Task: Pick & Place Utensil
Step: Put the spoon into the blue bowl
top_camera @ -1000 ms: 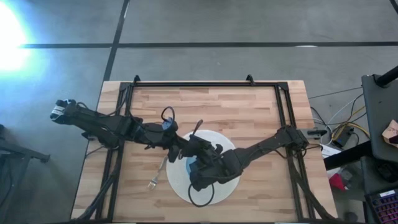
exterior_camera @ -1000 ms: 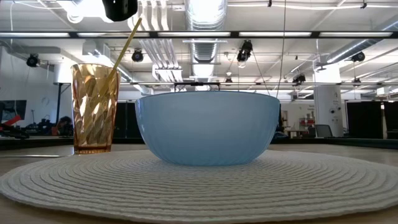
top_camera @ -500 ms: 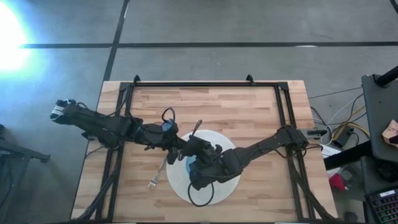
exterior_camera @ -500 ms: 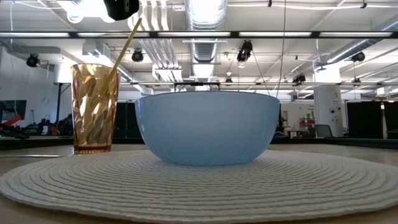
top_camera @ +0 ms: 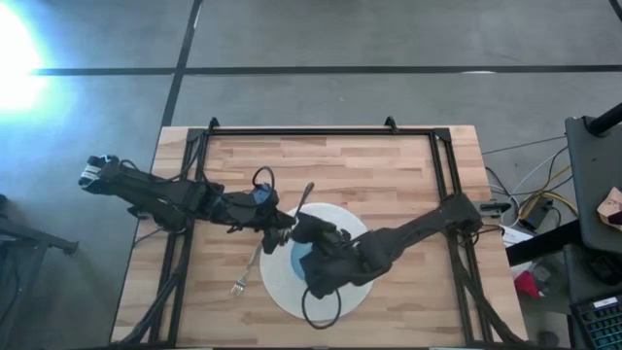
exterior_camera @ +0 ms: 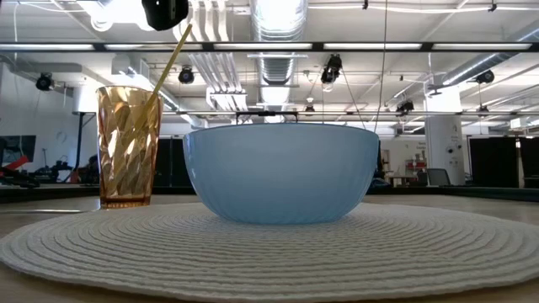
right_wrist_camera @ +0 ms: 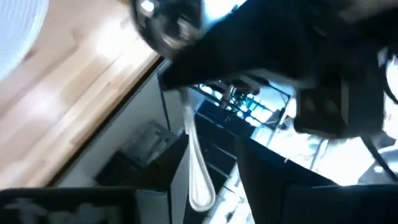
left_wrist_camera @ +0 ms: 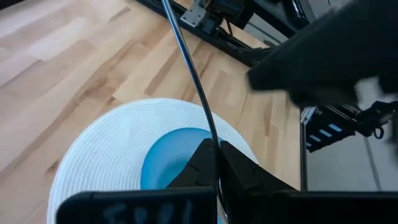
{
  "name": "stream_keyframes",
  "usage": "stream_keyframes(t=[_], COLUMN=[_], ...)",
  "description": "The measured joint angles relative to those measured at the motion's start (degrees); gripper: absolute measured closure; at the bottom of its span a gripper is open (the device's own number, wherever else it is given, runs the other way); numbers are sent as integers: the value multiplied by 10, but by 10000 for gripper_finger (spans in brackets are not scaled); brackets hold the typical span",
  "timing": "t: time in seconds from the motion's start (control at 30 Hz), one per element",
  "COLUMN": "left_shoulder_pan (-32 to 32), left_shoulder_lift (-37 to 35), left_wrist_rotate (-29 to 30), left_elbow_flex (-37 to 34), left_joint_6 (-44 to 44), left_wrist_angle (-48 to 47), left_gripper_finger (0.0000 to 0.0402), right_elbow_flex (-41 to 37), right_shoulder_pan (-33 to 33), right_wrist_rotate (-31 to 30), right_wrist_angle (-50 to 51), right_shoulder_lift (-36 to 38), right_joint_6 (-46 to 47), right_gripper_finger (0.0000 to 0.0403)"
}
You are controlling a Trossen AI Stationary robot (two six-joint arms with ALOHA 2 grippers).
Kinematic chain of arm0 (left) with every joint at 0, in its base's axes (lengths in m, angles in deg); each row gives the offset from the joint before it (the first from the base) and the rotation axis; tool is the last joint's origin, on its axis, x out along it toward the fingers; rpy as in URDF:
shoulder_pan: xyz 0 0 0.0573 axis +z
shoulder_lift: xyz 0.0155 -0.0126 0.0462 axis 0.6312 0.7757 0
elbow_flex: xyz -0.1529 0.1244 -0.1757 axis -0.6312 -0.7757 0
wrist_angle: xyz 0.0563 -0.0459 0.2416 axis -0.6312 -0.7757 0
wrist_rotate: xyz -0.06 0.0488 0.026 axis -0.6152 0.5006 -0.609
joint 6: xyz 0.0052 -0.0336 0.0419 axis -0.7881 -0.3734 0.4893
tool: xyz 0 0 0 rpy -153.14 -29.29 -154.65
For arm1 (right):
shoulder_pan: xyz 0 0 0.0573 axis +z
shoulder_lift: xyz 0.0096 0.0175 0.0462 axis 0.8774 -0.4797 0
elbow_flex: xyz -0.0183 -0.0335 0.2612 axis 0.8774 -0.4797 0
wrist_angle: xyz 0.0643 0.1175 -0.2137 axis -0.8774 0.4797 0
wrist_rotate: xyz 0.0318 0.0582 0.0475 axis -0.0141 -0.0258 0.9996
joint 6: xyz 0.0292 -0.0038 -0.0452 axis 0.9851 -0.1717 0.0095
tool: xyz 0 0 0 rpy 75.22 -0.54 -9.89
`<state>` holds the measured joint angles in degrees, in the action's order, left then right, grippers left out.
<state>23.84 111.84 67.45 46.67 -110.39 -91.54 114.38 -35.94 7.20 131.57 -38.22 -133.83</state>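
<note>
The bowl (exterior_camera: 281, 172) is a plain pale blue, and around it the round placemat (exterior_camera: 253, 252) is off-white with a ribbed pattern of concentric woven rings. Beside the bowl, the tumbler (exterior_camera: 127, 146) is amber and see-through with a twisted diamond facet pattern, and the thin straw slanting out of it looks golden in the low view. Under the bowl's mat, the table (top_camera: 369, 165) is light wood in butcher-block strips, and both arms are black.
</note>
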Motion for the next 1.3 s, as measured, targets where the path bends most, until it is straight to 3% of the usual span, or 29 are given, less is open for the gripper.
stream_keyframes(t=[0.13,0.33,0.63,1.0,1.3], left_shoulder_pan=[0,0,0,0,-4], left_shoulder_lift=[0,0,0,0,-1], left_wrist_rotate=[5,11,15,18,18], left_elbow_flex=[0,0,0,-1,-56], left_joint_6=[12,26,53,113,166], left_wrist_angle=[0,0,7,42,166], left_gripper_finger=[401,401,401,401,401], right_elbow_flex=[0,-4,-50,-196,-367], right_shoulder_pan=[-2,-1,-2,-2,-2], right_wrist_rotate=[26,135,183,231,235], right_wrist_angle=[8,38,63,60,-12], right_shoulder_lift=[41,120,225,354,445], right_joint_6=[61,198,347,503,573], right_gripper_finger=[267,266,266,266,266])
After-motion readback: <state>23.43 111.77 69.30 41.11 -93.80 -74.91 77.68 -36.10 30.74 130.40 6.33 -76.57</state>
